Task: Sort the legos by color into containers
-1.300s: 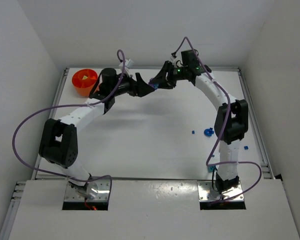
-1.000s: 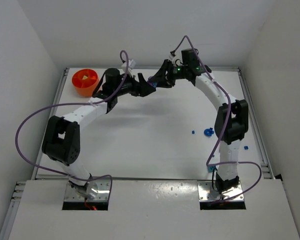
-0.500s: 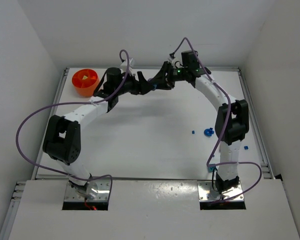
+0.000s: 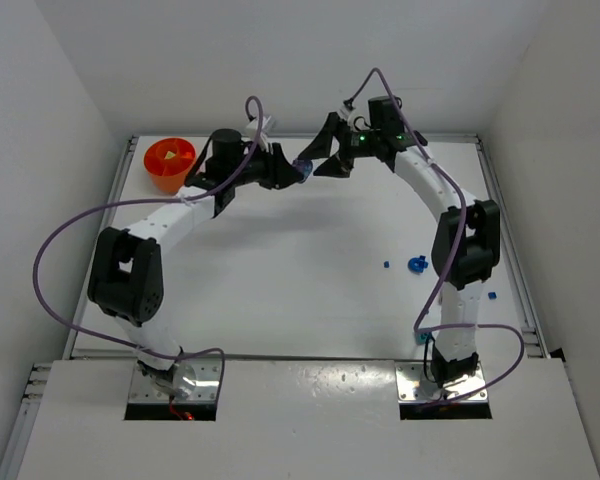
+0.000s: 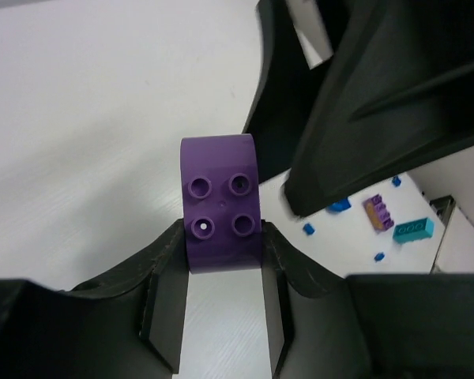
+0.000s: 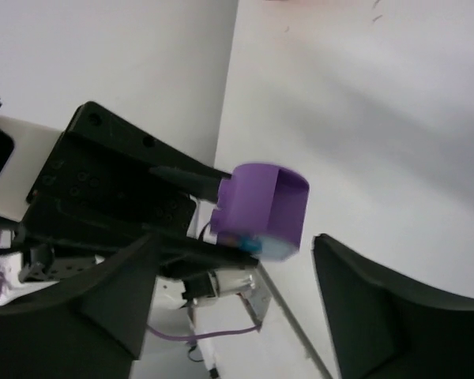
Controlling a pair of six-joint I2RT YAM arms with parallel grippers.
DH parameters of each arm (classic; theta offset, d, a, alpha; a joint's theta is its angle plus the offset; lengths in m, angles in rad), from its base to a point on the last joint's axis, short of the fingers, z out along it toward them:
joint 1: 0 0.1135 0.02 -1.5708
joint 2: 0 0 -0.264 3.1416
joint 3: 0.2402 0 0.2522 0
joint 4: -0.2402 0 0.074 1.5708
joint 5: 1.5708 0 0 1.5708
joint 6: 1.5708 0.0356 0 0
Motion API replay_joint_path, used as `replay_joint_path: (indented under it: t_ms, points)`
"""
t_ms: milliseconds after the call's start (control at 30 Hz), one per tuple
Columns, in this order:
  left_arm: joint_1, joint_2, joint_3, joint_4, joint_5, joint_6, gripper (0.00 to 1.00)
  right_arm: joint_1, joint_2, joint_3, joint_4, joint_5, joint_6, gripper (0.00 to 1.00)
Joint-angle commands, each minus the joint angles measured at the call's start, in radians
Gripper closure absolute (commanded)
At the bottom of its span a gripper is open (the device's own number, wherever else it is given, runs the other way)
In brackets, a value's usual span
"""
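Handover: right claw (image 6: 234,272) has spread wide off the purple four-stud plastic brick (image 5: 220,197); left claw (image 5: 223,241) has closed onto it above the tabletop (image 4: 300,260), presumably because the round orange plastic bowl (image 4: 170,164) lies leftward.

The purple four-stud plastic brick (image 5: 221,213) is an even purple, with a pale blue strip showing at one edge in the right wrist view; the left gripper (image 5: 221,241) and right gripper (image 6: 233,257) are matt black. The small round orange plastic bowl (image 4: 160,181) is bright orange with a yellowish fleck inside, on a plain white table (image 4: 300,285) dotted with tiny blue plastic bits (image 4: 416,264). The left arm (image 4: 170,226) and right arm (image 4: 428,184) are white with black joints, trailing purple cables (image 4: 37,265).
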Motion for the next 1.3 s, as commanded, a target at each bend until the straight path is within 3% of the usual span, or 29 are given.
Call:
replay_joint_path:
  t_ms: [0,100,167,333,467,733,1267]
  points:
    - [0.073,-0.068,0.016,-0.126,0.08,0.144,0.78,-0.049,-0.09,0.092,-0.076,0.057,-0.153,0.17]
    - [0.163,-0.09,0.032,-0.324,0.091,0.333,0.78,-0.112,-0.15,0.124,-0.166,0.18,-0.354,0.08]
    - [0.237,-0.099,0.102,-0.503,0.082,0.552,0.78,-0.136,-0.179,0.106,-0.241,0.289,-0.499,0.08]
    - [0.424,-0.038,0.268,-0.729,-0.036,0.86,0.72,-0.171,-0.276,0.008,-0.295,0.397,-0.64,0.06]
    - [0.522,0.096,0.445,-0.863,-0.047,0.951,0.72,-0.171,-0.294,-0.021,-0.304,0.397,-0.652,0.06]
    - [0.562,0.321,0.733,-1.022,-0.106,1.105,0.71,-0.171,-0.294,-0.021,-0.304,0.388,-0.672,0.06]
    - [0.562,0.427,0.804,-1.013,-0.142,1.117,0.7,-0.171,-0.276,-0.032,-0.295,0.368,-0.663,0.06]
